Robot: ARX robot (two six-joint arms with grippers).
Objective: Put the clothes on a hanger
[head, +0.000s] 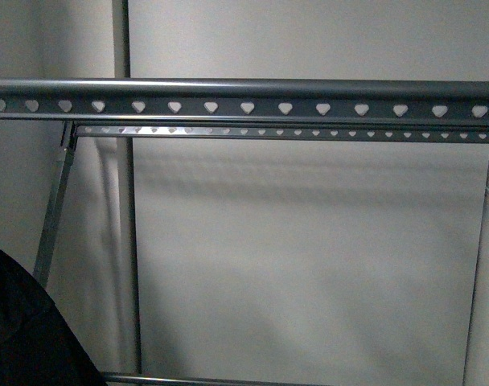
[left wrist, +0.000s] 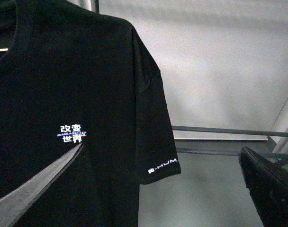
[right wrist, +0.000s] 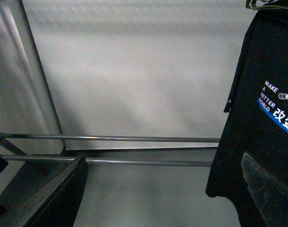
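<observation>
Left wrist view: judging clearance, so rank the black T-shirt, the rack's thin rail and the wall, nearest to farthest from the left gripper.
1. Black T-shirt, in front.
2. Rack's thin rail, behind the shirt.
3. Wall, behind the rail.

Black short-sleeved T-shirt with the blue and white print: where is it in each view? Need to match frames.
Front view: black T-shirt, only a dark fold in the bottom-left corner.
Left wrist view: fills about half the picture, print and one sleeve showing.
Right wrist view: a strip along one edge, print showing.
Shared landmark: grey metal clothes rack, its bars show in every view.
</observation>
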